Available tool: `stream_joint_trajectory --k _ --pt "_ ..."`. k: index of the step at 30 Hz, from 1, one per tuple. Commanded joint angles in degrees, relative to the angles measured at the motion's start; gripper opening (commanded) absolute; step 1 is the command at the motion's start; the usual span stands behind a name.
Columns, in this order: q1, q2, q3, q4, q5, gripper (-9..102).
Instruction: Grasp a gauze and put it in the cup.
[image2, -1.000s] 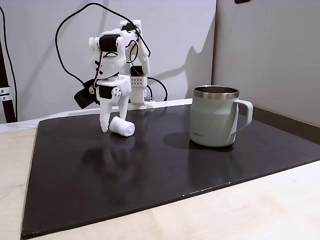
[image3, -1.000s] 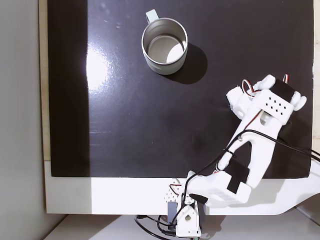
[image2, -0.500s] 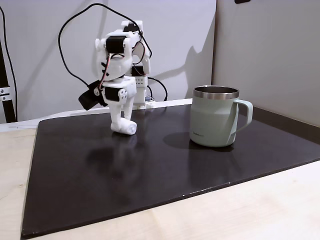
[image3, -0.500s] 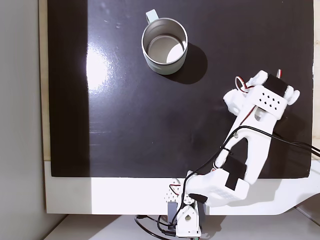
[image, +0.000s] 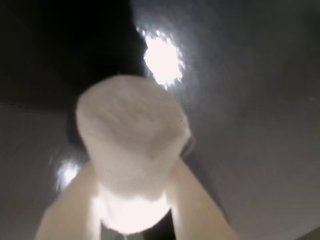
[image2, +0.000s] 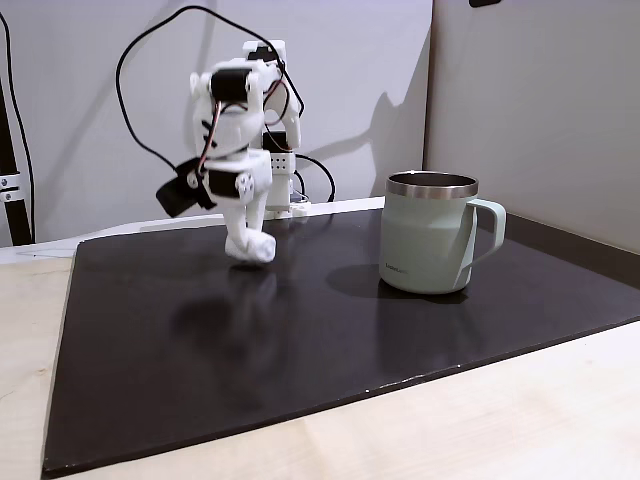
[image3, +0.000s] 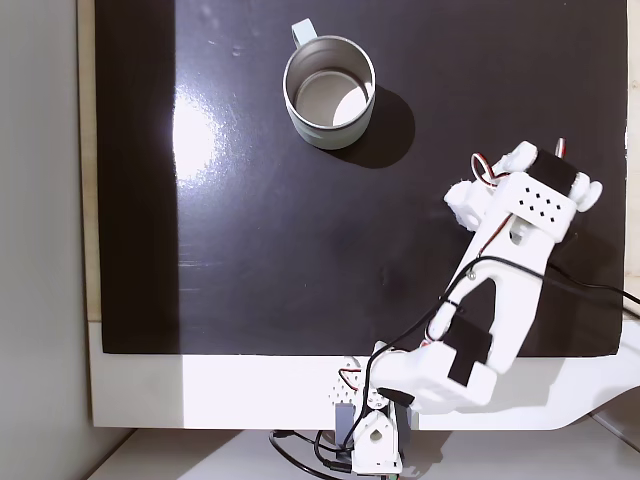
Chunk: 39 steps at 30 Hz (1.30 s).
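The gauze (image: 131, 135), a small white cloth roll, sits clamped between my two pale fingers (image: 67, 212) in the wrist view. In a fixed view from the side, my gripper (image2: 250, 244) is shut on the gauze (image2: 253, 249) and holds it just above the black mat, left of the cup. The cup (image2: 430, 245) is a sage-green mug with a steel rim, standing upright with its handle to the right. From above, the cup (image3: 329, 92) shows an empty inside, and my gripper (image3: 465, 203) hangs lower right of it, well apart.
A black mat (image2: 330, 340) covers the pale wooden table (image2: 500, 420). The arm's base and dark cables (image2: 150, 90) stand at the back left. Grey walls close the back and right. In the view from above, the arm's base (image3: 370, 440) sits at the bottom edge.
The gripper came down over the gauze lying on the mat, shut on it, and lifted it a little, shifting slightly toward the cup.
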Motion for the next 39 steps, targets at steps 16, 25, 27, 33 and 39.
stream_joint_trajectory --k 16,25,27,33,39 --pt "-6.15 19.07 -16.44 16.26 0.62 0" --pt "-10.55 20.21 -20.92 16.17 0.00 0" --pt "-13.10 18.90 -23.03 16.17 0.26 0" --pt "-21.53 16.35 -30.76 16.00 0.53 0" --pt "-28.92 13.10 -36.91 15.56 0.18 0"
